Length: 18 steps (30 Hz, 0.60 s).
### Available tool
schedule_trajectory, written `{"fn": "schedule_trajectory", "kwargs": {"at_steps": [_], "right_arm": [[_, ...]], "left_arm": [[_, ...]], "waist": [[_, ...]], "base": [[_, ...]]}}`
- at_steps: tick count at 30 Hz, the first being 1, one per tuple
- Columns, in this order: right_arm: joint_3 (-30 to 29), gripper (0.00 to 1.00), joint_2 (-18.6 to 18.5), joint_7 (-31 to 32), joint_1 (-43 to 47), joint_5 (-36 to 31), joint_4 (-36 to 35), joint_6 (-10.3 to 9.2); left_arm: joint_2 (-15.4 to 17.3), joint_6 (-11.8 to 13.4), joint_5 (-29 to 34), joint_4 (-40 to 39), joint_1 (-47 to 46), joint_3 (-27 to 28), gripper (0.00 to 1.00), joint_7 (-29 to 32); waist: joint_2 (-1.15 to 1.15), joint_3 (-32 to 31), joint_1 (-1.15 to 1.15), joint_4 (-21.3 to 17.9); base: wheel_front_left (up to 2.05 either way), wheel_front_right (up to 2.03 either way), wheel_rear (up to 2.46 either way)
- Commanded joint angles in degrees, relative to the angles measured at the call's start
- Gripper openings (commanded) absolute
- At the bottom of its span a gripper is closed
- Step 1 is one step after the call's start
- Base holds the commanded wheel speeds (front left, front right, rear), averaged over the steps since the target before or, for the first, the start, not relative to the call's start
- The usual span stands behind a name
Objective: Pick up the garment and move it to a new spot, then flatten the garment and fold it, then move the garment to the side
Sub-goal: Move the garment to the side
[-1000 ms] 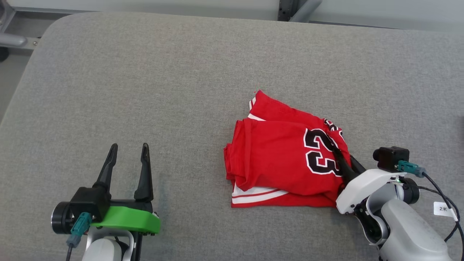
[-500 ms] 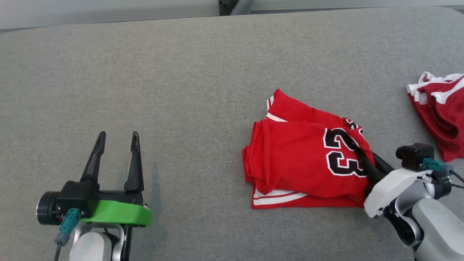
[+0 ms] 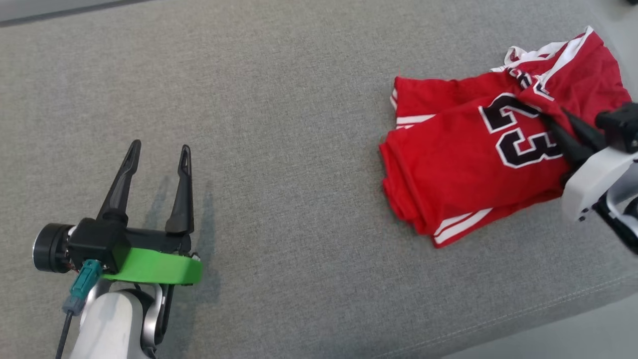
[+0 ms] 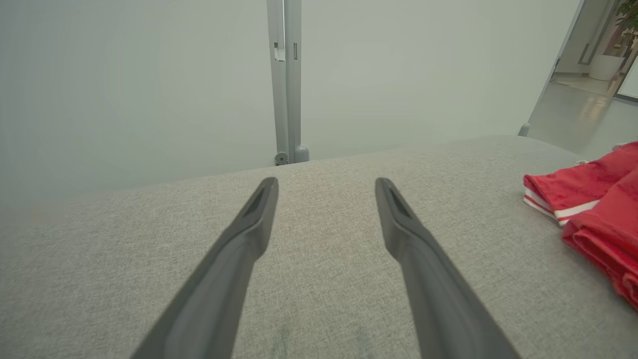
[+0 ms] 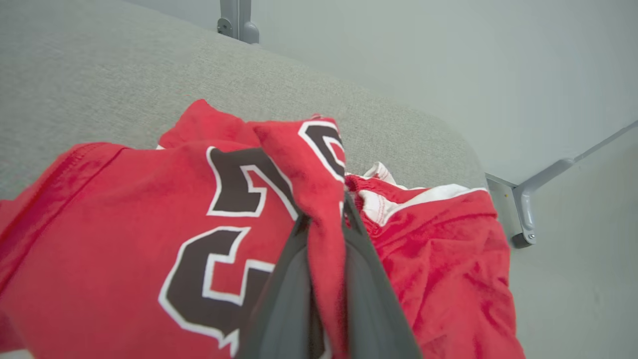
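The folded jersey lies at three o'clock on the tabletop. Folding looks done, and only the move to the side seems left. The right hand is clamped on its edge by the number. The left hand waits at eight o'clock, fingers apart and empty. Two hands, two red pieces: a crumpled garment touches the jersey at two o'clock.

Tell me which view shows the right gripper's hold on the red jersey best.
Right wrist view: up close, the right gripper pinches a fold of the red jersey beside its number. The head view shows the gripper lying on the jersey, the pinch unclear. The left wrist view catches the jersey's folded edge.
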Motion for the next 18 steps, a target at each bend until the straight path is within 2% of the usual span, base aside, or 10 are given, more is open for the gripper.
{"fn": "schedule_trajectory", "kwargs": {"at_steps": [1, 7, 11, 16, 17, 18], "right_arm": [[0.04, 0.0, -1.25, -0.26, -1.7, 0.11, -0.67, -0.11], [-1.05, 0.0, -9.55, 0.1, -7.5, 2.46, 0.35, -0.11], [-1.74, 0.0, -13.4, 0.14, -9.97, 3.51, 3.15, -0.11], [-0.67, 0.0, -14.39, -0.56, -12.9, 1.17, 8.62, -0.11], [-1.09, 0.2, -13.98, -1.3, -13.79, 0.39, 10.16, -0.11], [-1.62, 0.67, -13.28, -2.14, -14.63, -0.6, 12.1, -0.11]], "left_arm": [[0.75, -0.32, 0.15, -0.29, -1.2, 0.0, 1.0, 0.15], [1.64, -0.71, 0.74, -1.53, -3.53, -0.69, 1.0, 0.82], [2.05, -1.02, 0.89, -1.87, -4.87, -1.31, 1.0, 0.93], [2.31, -1.07, 1.04, -1.94, -5.82, -1.69, 1.0, 0.82], [2.41, -1.08, 1.05, -1.91, -5.97, -1.71, 1.0, 0.85], [2.47, -1.11, 1.05, -1.86, -6.13, -1.8, 1.0, 0.87]], "waist": [[-0.01, 4.73, 0.0, -3.18], [-0.01, 8.83, 0.0, -2.75], [-0.01, 11.06, 0.0, -1.77], [-0.01, 12.79, 0.0, -0.89], [-0.01, 13.06, 0.0, -0.77], [-0.01, 13.27, 0.0, -0.66]], "base": [[0.0, 0.0, 0.0], [0.0, 0.0, 0.0], [0.0, 0.0, 0.0], [0.0, 0.0, 0.0], [0.0, 0.0, 0.0], [0.0, 0.0, 0.0]]}}
